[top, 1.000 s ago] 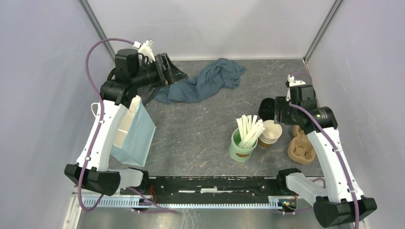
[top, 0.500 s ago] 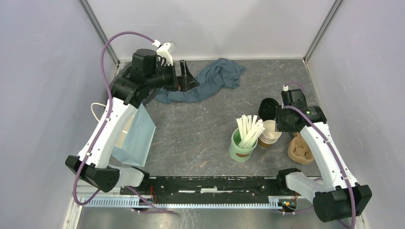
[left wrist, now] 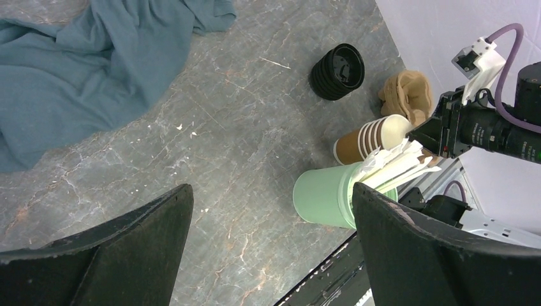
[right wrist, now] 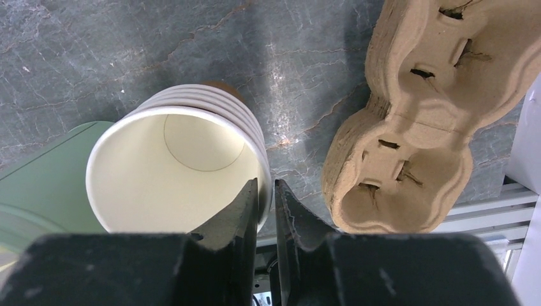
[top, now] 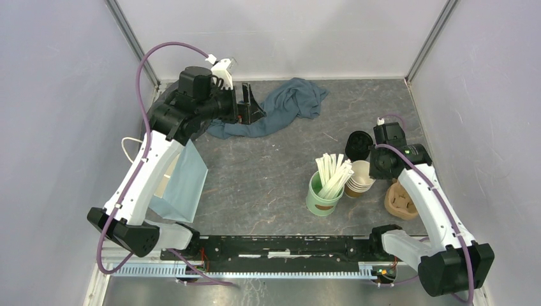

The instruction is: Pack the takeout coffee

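The takeout coffee is out of view. A stack of lidless brown paper cups point(top: 358, 182) with cream insides point(right wrist: 172, 166) stands right of centre. My right gripper point(right wrist: 266, 185) comes down on it from above, one finger inside the top cup and one outside, shut on the rim at the cup's right side. In the top view the right gripper point(top: 372, 171) is at the stack's right edge. My left gripper point(top: 252, 105) hangs high at the back left, wide open and empty point(left wrist: 271, 191), looking across the table.
A green cup of paper-wrapped straws point(top: 322, 194) touches the stack's left side. A stack of black lids point(top: 358, 143) lies behind it. A pulp cup carrier point(top: 402, 201) sits to the right. A blue paper bag point(top: 182, 182) stands at left, a teal cloth point(top: 281, 105) at the back.
My right gripper has come forward and down onto the cup stack, and its jaws have narrowed onto the top cup's rim. The left arm swung a little to the right, then held still.
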Tool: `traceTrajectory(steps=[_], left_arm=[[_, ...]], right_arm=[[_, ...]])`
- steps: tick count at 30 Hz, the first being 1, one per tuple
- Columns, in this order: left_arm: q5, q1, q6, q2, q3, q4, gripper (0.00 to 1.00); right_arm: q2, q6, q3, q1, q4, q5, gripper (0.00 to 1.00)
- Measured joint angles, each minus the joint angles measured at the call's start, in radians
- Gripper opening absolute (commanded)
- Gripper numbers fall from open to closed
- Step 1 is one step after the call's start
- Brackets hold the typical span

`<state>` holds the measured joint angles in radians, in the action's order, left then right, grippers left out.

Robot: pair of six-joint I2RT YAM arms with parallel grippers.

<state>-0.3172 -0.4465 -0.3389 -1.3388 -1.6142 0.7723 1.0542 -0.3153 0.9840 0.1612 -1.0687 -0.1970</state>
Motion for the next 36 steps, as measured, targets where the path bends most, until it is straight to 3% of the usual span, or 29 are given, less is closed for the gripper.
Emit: traceTrajectory(steps=[5, 12, 36], left_arm=[[0.003, 0.000, 0.000, 0.000, -0.001, 0.000, 1.00], [0.002, 0.000, 0.000, -0.002, -0.008, 0.001, 1.00], [-0.002, 0.000, 0.000, -0.029, -0.028, 0.003, 1.00]], right_arm=[[0.000, -0.002, 0.000, 0.000, 0.005, -0.012, 0.16], [0.000, -0.002, 0.000, 0.000, 0.005, -0.032, 0.02], [-0.016, 0.018, 0.053, -0.032, -0.014, -0.085, 0.00]])
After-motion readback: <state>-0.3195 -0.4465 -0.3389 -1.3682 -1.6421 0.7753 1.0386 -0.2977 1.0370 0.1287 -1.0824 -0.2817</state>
